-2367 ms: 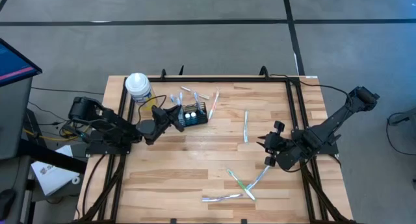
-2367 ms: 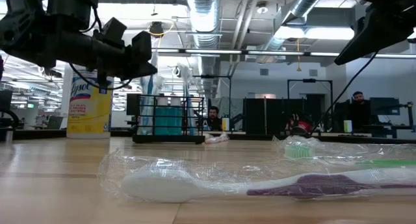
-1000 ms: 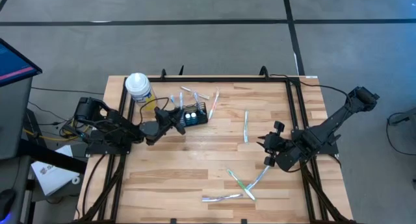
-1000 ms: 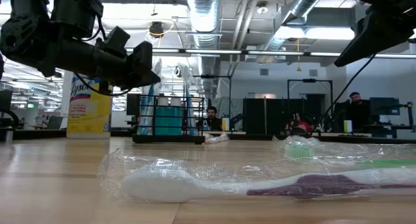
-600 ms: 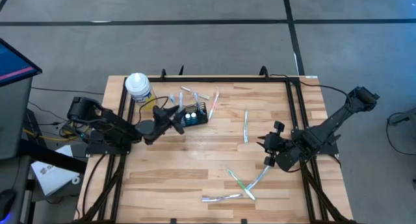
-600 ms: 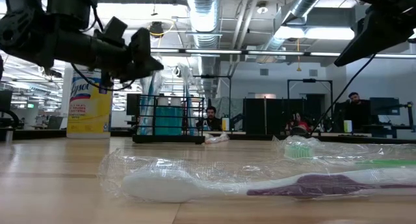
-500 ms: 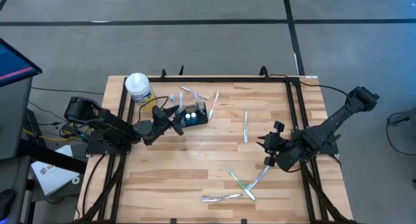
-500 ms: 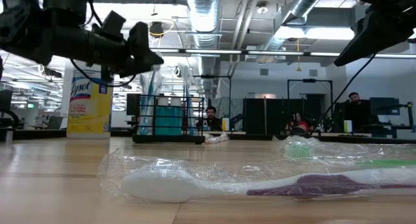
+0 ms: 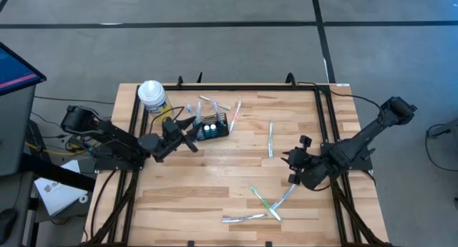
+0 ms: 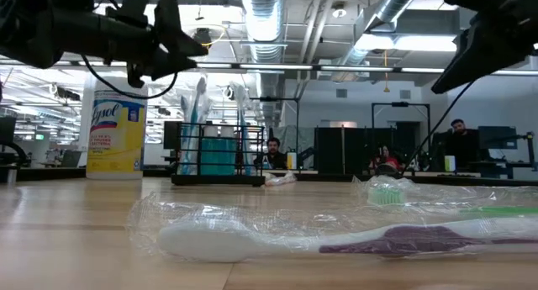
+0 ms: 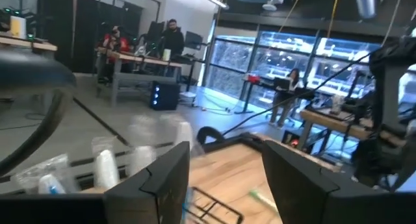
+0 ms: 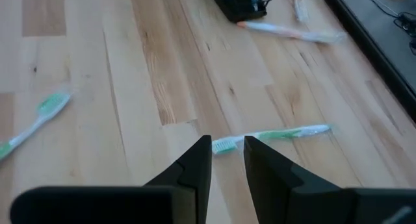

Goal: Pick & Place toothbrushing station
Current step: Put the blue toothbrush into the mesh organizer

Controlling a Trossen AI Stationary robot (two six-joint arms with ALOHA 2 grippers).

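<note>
Black mesh caddy [image 9: 214,125] just beyond left gripper [image 9: 187,129], jaws wide, empty; right gripper [image 9: 292,168] narrow, well apart.

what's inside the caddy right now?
The caddy holds wrapped toothbrushes standing up; their white heads rise above its rim in the low view. The high view also shows something teal inside. The mesh hides its floor and the exact count.

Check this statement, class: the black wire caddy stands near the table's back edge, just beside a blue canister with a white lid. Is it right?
One detail is wrong: the canister is yellow, not blue, as the low view shows. The rest holds: the caddy stands near the table's back edge, beside that white-lidded canister.
</note>
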